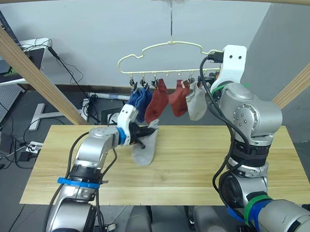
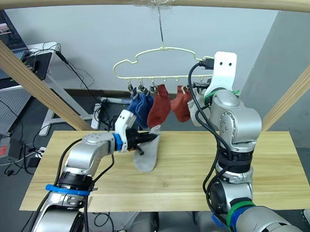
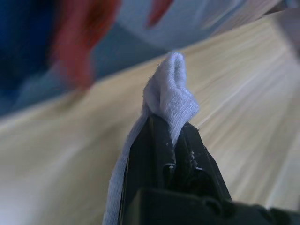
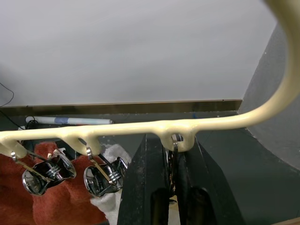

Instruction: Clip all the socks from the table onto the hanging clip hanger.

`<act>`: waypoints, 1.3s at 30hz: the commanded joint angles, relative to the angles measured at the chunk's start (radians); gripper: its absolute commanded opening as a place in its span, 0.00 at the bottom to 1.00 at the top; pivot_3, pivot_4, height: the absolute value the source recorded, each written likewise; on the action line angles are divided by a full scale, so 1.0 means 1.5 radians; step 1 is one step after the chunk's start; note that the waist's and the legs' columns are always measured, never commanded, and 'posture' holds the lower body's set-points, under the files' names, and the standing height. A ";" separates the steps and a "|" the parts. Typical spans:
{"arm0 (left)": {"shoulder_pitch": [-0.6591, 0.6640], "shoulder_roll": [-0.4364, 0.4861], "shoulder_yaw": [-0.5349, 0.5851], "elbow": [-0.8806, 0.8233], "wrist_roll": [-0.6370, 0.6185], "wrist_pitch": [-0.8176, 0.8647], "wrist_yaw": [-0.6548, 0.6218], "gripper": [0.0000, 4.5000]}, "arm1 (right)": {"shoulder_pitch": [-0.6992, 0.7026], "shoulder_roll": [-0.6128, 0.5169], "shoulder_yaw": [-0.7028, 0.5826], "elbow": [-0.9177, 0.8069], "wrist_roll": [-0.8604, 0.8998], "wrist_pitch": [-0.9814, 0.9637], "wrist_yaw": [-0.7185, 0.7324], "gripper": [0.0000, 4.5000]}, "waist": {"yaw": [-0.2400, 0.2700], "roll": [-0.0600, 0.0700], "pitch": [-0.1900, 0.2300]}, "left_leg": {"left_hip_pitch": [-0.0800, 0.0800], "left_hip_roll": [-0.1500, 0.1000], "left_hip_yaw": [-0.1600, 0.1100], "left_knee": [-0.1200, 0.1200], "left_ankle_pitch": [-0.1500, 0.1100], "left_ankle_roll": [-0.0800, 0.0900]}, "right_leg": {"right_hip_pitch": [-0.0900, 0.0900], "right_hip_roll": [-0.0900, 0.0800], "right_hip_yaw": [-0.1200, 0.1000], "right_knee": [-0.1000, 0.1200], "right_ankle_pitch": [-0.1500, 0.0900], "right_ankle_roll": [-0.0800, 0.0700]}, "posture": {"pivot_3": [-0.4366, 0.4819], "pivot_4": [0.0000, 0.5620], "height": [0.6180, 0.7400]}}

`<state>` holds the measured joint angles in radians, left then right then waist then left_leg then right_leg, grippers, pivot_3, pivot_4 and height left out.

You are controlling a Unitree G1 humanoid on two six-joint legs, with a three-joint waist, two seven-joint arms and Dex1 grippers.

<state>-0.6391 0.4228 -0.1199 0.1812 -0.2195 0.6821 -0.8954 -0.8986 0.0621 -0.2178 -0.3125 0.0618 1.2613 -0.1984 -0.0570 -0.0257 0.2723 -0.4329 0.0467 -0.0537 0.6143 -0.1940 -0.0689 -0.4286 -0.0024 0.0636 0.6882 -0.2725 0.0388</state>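
Left gripper point(image 3: 171, 140) pinching a grey sock point(image 1: 144, 147) above the worktop point(image 1: 199, 160), right gripper point(image 4: 172, 180) jaws squeezing a clip point(image 4: 174, 159) at the hanger's point(image 1: 159, 54) end, five socks hanging.

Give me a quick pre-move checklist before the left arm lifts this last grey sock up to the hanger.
1. Left gripper shut on the grey sock: ok, fabric pinched between its fingers.
2. Sock clear of the table: not ok, its lower end looks to rest on the wood.
3. Right gripper at the end clip of the hanger: ok, fingers closed around it.
4. Clip held open for the sock: cannot tell.
5. Other socks hung: ok, blue, red and grey ones hang from the clips.
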 commanded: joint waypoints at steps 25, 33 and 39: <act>-0.222 -0.209 -0.057 0.238 0.032 -0.153 0.013 0.00 | -0.044 0.030 -0.014 -0.042 0.002 0.008 -0.018 0.00 | -0.005 0.000 0.000 | -0.001 0.000 0.001 -0.002 0.000 0.000 | 0.000 0.000 0.001 -0.005 0.000 0.000 | 0.41 0.49 1.00; -0.258 -0.229 -0.045 0.291 0.040 -0.194 0.027 0.00 | -0.040 0.034 -0.014 -0.046 0.002 0.009 -0.020 0.00 | -0.006 0.000 0.000 | -0.001 0.000 0.001 -0.002 0.000 0.000 | 0.000 0.000 0.001 -0.005 0.000 0.000 | 0.41 0.48 1.00; -0.264 -0.233 -0.040 0.297 0.043 -0.202 0.026 0.00 | -0.037 0.035 -0.015 -0.048 0.001 0.010 -0.020 0.00 | -0.008 0.000 0.000 | -0.001 0.000 0.001 -0.002 0.000 0.000 | 0.000 0.000 0.001 -0.005 0.000 0.000 | 0.40 0.48 1.00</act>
<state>-1.0051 0.0835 -0.1892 0.6386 -0.1533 0.4029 -0.8578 -0.9288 0.1098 -0.2471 -0.3272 0.0599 1.2840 -0.2254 -0.0689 -0.0255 0.2724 -0.4347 0.0465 -0.0521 0.6116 -0.1940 -0.0687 -0.4288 -0.0022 0.0645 0.6811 -0.2727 0.0393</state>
